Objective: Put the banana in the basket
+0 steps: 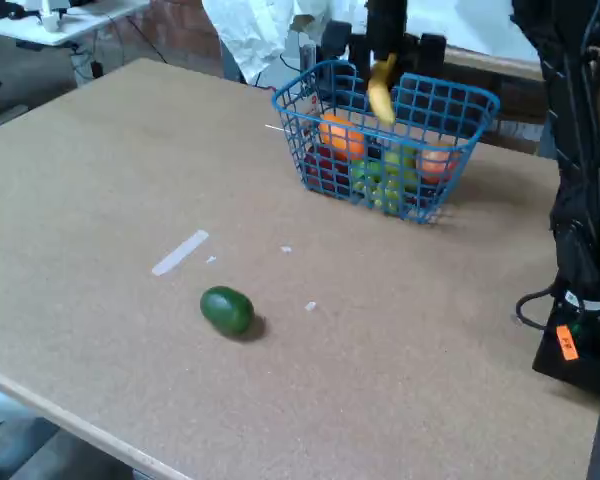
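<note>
On the counter (100, 180) a strip of tape (180, 252) and a green avocado (227, 309) lie left. Right, the jaws (384, 62) are clamped on the banana (382, 90), hanging over the blue basket (420, 100) of fruit; only the release remains.

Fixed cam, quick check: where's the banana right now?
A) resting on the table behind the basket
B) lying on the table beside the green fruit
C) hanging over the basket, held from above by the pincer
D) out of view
C: the banana hangs tip-down above the blue basket, its top end held in the dark pincer, while the green fruit sits alone on the table.
</note>
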{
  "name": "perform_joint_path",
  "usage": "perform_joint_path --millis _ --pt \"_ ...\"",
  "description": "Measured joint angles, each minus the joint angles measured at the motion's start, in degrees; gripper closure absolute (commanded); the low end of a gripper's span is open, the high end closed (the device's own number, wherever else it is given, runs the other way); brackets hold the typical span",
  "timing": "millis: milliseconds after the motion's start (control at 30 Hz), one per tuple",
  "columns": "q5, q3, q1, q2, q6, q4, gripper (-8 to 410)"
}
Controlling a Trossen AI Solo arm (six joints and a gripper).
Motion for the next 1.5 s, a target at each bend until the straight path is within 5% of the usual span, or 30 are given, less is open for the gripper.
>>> perform_joint_path --millis 200,600,767,1500 --pt "-1.1 0.0 -1.5 2.8 0.5 2.9 374" --pt "-1.4 0.0 -3.1 3.4 0.5 4.1 158" --pt "-1.5 0.0 -3.0 3.4 0.5 4.2 101" --pt "-1.6 0.1 -2.2 0.1 0.8 4.5 94"
